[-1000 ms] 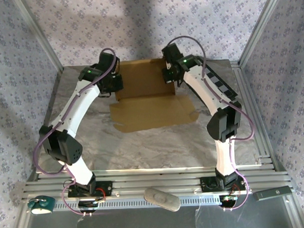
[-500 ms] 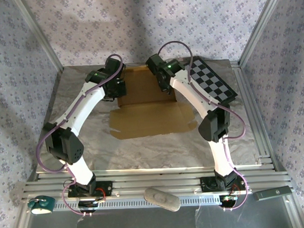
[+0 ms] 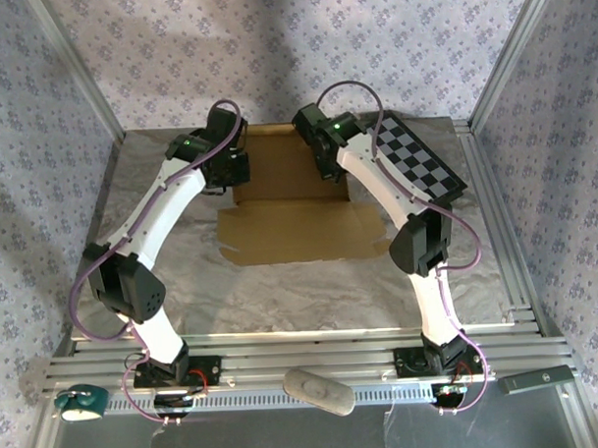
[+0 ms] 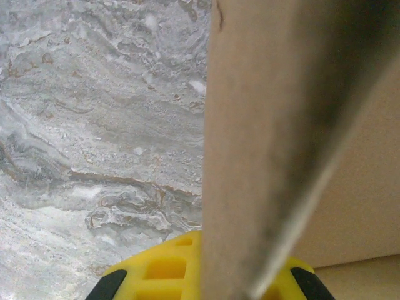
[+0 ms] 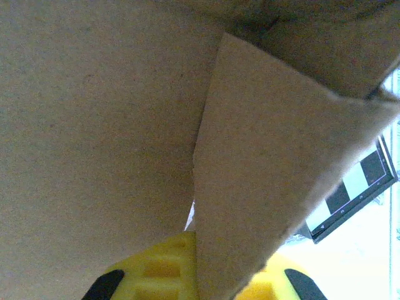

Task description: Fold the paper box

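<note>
Top external: the plain tan-brown corrugated cardboard paper box [image 3: 299, 234] sits centre-back on the marbled grey table [image 3: 282, 293], front panel flat toward me, back section part raised between my arms. The black-and-white checkerboard panel [image 3: 425, 166] lies just to its right, apart from the work. My left gripper [image 3: 230, 172] is at the box's left side flap [image 4: 262, 125] and my right gripper [image 3: 328, 167] is at the right side flap [image 5: 262, 187]. In both wrist views the flap runs edge-on straight through the jaw line with a yellow finger showing on each side of it, so I read both grippers as narrow and clamped on cardboard. Handling, as I judge it: the sheet is light and stiff across the panels but bends easily along the scored creases; it will slide on this smooth top if pushed sideways, and an edge will crush or kink if pinched hard or twisted. Best hold is mid-flap near the free edge, away from the crease, rotating about the fold line with both sides moving together so the base doesn't skate or skew
</note>
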Robot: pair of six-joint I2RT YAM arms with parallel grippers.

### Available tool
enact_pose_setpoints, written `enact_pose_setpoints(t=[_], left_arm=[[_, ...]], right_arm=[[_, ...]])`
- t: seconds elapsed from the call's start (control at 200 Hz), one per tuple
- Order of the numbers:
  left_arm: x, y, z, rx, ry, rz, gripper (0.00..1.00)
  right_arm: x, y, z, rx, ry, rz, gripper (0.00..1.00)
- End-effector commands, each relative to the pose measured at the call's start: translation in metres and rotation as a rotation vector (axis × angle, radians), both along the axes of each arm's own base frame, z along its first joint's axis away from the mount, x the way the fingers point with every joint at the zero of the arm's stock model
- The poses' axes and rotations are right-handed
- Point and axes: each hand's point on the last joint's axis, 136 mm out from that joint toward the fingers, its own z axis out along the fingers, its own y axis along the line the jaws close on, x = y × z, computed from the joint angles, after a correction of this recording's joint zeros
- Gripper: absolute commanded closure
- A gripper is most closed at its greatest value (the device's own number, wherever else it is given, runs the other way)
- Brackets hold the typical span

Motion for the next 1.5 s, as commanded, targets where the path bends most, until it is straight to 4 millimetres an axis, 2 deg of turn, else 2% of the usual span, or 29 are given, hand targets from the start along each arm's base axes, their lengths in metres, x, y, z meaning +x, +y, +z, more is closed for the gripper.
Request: enact_pose_setpoints(t=[0.0,0.115,0.475,0.74,0.895,1.149,1.269,1.494], left_arm=[[0.005,-0.007,0.026,-0.027,-0.062,-0.025,1.00],[0.006,-0.009,0.028,-0.027,-0.064,-0.029,1.00],[0.008,-0.013,0.031,-0.031,-0.069,-0.036,1.00],[0.007,-0.014,0.034,-0.039,-0.072,-0.039,1.00],[0.008,-0.016,0.035,-0.049,-0.074,-0.039,1.00],[0.009,-0.016,0.035,-0.049,-0.076,-0.039,1.00],[0.010,-0.015,0.035,-0.056,-0.075,-0.034,1.00],[0.011,-0.013,0.034,-0.073,-0.067,-0.021,1.00]], right_arm=[[-0.006,-0.012,-0.004,-0.114,0.056,0.028,1.00],[-0.009,-0.012,-0.004,-0.163,0.057,0.042,1.00],[-0.008,-0.007,0.002,-0.146,0.039,0.056,1.00],[-0.011,0.012,-0.001,0.116,0.090,0.069,1.00],[-0.011,0.014,0.004,0.187,0.099,0.061,0.89],[-0.011,0.013,0.012,0.250,0.089,0.044,0.77],[-0.013,0.012,0.008,0.249,0.104,0.042,0.69],[-0.017,0.010,-0.006,0.299,0.112,0.021,0.64]])
